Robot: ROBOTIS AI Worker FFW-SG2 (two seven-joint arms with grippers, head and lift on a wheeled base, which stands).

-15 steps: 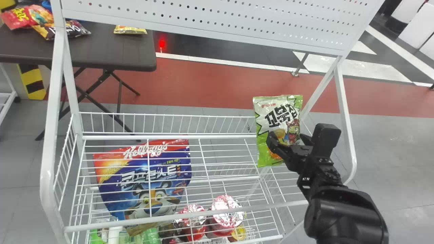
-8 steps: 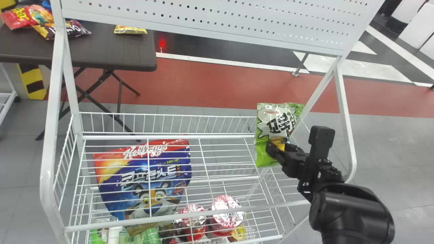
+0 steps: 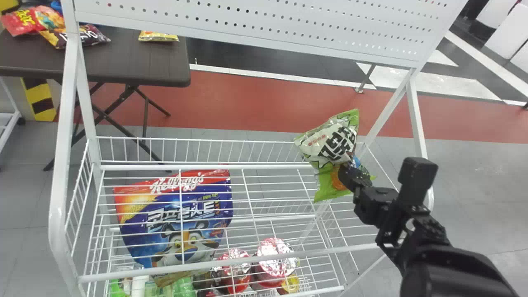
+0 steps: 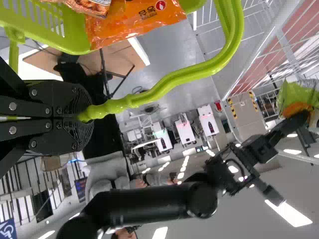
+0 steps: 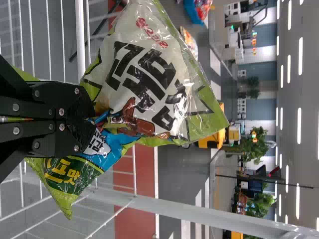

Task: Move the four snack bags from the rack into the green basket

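Observation:
In the head view my right gripper is at the rack's right side, pinching a green-and-white snack bag that stands above the wire shelf. The right wrist view has the gripper shut on the middle of that bag, which is creased and folded around the fingertips. In the left wrist view my left gripper is closed on the handle of the green basket; an orange snack bag lies at the basket's rim.
A large blue cereal bag lies on the left of the rack. Red-lidded cups stand on a lower level. White posts and a perforated panel frame the rack. Behind is a dark table with snack bags.
My right gripper has moved a little to the right in the head view, and the green-and-white bag in it has tilted, its top leaning left and higher than half a second ago.

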